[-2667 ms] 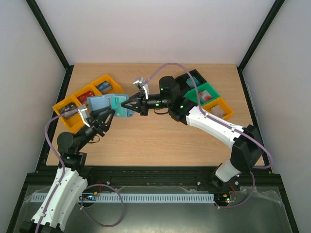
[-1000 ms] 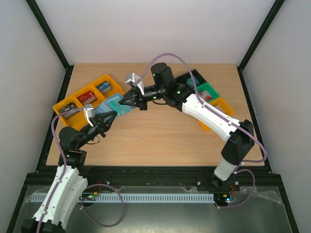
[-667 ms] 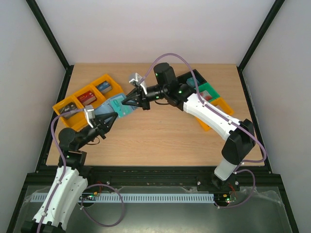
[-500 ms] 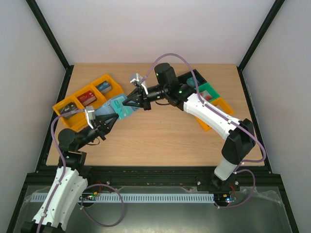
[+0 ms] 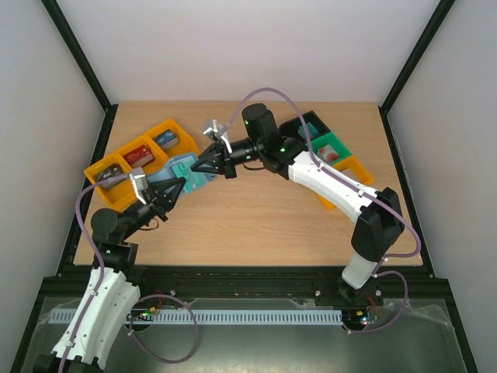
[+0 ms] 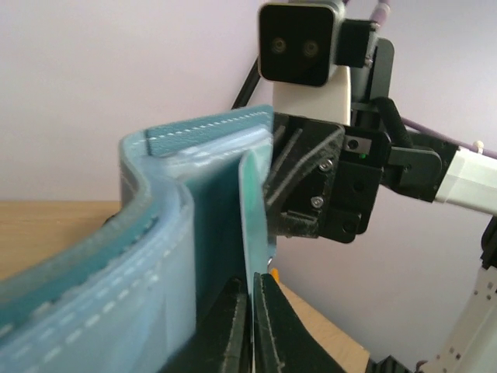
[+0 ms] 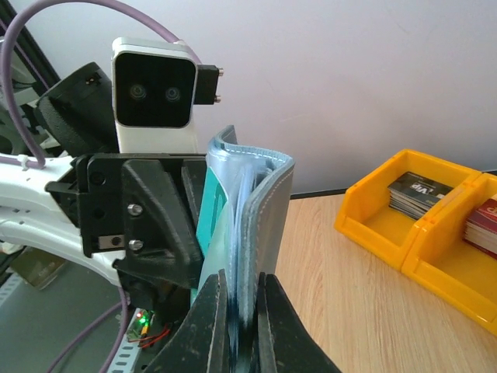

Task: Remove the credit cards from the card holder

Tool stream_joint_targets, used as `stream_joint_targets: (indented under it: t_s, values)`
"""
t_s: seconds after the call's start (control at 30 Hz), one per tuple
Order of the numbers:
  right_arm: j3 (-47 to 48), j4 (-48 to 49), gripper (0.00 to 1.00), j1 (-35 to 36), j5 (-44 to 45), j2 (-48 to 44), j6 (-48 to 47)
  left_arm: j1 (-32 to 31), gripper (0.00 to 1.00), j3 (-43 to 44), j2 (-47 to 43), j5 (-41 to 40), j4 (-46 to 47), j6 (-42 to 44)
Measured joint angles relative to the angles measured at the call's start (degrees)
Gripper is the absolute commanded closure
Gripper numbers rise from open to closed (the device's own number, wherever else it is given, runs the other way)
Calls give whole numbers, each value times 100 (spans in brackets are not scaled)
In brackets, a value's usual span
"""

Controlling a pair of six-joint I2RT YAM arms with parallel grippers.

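Right gripper (image 7: 237, 307) pinches card holder (image 7: 268, 210) steady; left gripper (image 6: 250, 307) pinches protruding credit card (image 6: 255, 210), likely to pull it free

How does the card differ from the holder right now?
The credit card is a thin, flat, greener sheet; the card holder is thicker, bluer, stitched and curved. The left gripper pinches the card; the right gripper clamps the holder. Both stand on edge, held up.
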Motion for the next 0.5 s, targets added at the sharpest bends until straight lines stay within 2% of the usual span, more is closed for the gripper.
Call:
stream_joint_targets:
  t_s: [0.07, 0.23, 0.5]
  values:
    - [2, 2, 98, 11, -22, 9, 0, -4, 98, -7, 0, -59, -11, -2]
    - [17, -55, 83, 13, -15, 7, -87, -20, 98, -7, -31, -120, -63, 13]
    - [-94, -426, 80, 107, -26, 2, -254, -66, 98, -7, -127, -162, -74, 33]
